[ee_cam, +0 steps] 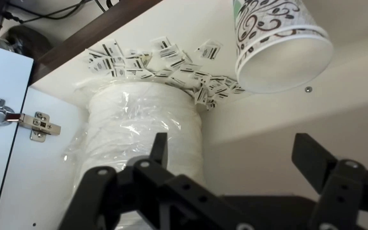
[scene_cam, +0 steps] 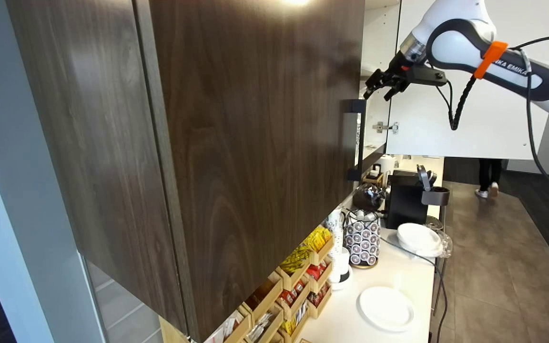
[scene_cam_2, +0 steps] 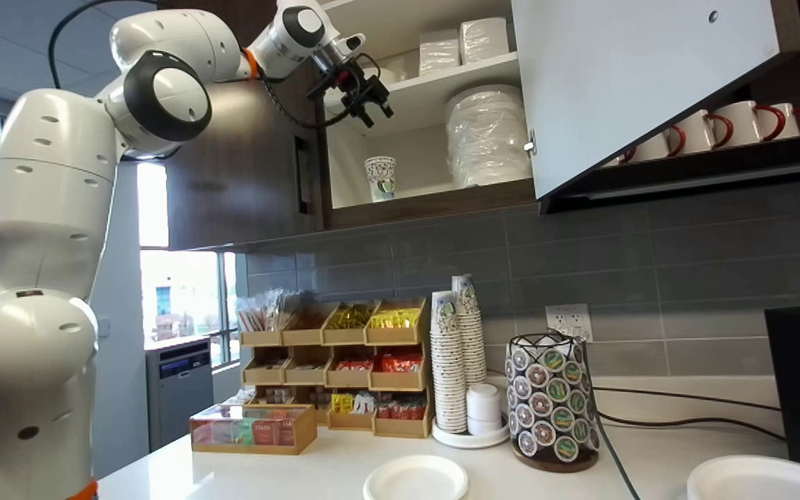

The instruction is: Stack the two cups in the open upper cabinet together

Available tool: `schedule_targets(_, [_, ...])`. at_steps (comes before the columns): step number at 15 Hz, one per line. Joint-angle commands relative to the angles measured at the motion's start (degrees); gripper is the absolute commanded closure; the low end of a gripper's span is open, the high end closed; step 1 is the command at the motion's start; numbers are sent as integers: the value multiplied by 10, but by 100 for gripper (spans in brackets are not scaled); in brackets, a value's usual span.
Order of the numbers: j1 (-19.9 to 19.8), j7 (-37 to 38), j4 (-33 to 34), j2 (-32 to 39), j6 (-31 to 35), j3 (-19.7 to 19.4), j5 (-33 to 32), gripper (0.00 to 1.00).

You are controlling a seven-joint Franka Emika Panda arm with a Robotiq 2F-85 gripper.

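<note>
The upper cabinet has dark brown wood-grain panels (scene_cam: 265, 143) and stands open. A patterned paper cup (scene_cam_2: 380, 177) stands upright on its lower shelf. In the wrist view, two white rims show close together at the mouth of the patterned cups (ee_cam: 267, 32), one nested in the other. No separate second cup shows in the cabinet. My gripper (scene_cam_2: 380, 118) is above the cups, in front of the cabinet opening. It is open with nothing between its fingers in the wrist view (ee_cam: 230, 143). It also shows in an exterior view (scene_cam: 377, 96), where the cabinet door hides the cups.
A tall plastic-wrapped stack of white plates (ee_cam: 139, 121) stands beside the cups. Loose small packets (ee_cam: 174, 60) lie on the shelf. An upper shelf (scene_cam_2: 452, 76) holds white packages (scene_cam_2: 483, 38). The open white-backed door (scene_cam_2: 636, 76) swings out at the side.
</note>
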Motion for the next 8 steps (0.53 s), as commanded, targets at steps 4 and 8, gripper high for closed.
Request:
schedule_targets(4, [-42,-145,-139,-131,26,-16,126,0])
schedule_targets(8, [-48,-189,-241,-205,53,-41,146,0])
